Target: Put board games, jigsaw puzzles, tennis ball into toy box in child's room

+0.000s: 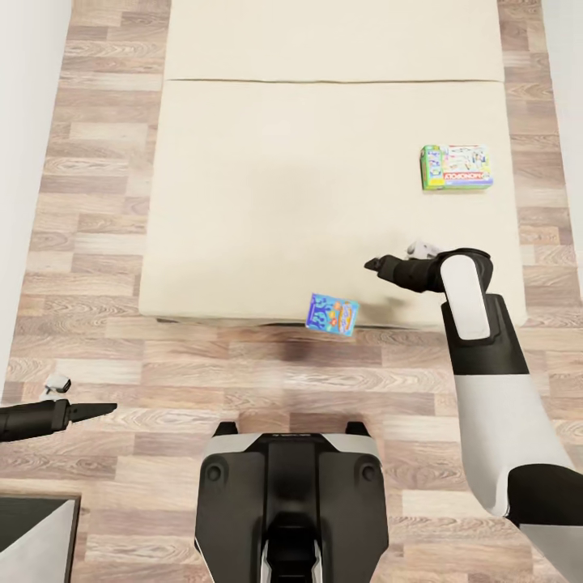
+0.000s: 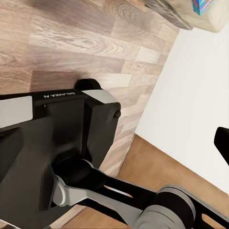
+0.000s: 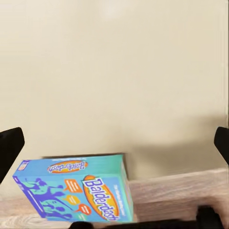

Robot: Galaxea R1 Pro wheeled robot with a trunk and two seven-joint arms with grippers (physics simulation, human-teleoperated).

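Head view: bed (image 1: 267, 202) ahead, beige mattress, wood floor (image 1: 243, 405) around it. Blue game (image 1: 332, 313) sits at the mattress's near edge, overhanging it and tilted. Green-white game (image 1: 457, 167) lies flat on the bed's right side, farther back, well apart from the blue one.

Right gripper (image 1: 374, 264) hovers over the mattress near the front right, pointing left across the bed. Blue game is near it, off to the left of the tips and closer to the robot, not touching. Green-white game is behind the right arm, well apart from the gripper. In the right wrist view the fingers (image 3: 10, 148) show only as dark tips at both frame edges, spread wide, nothing between them; blue game (image 3: 76, 191) lies ahead, between the finger lines but not touching either, tipped on the mattress edge with floor (image 3: 181, 191) beside it.

Left gripper (image 1: 109, 407) hangs low over the floor at far left, pointing right, well apart from both games; fingers are spread wide open, holding nothing. Left wrist view shows the robot base (image 2: 62, 138), floor (image 2: 86, 38), and a corner of the blue game (image 2: 204, 5) on the bed edge.
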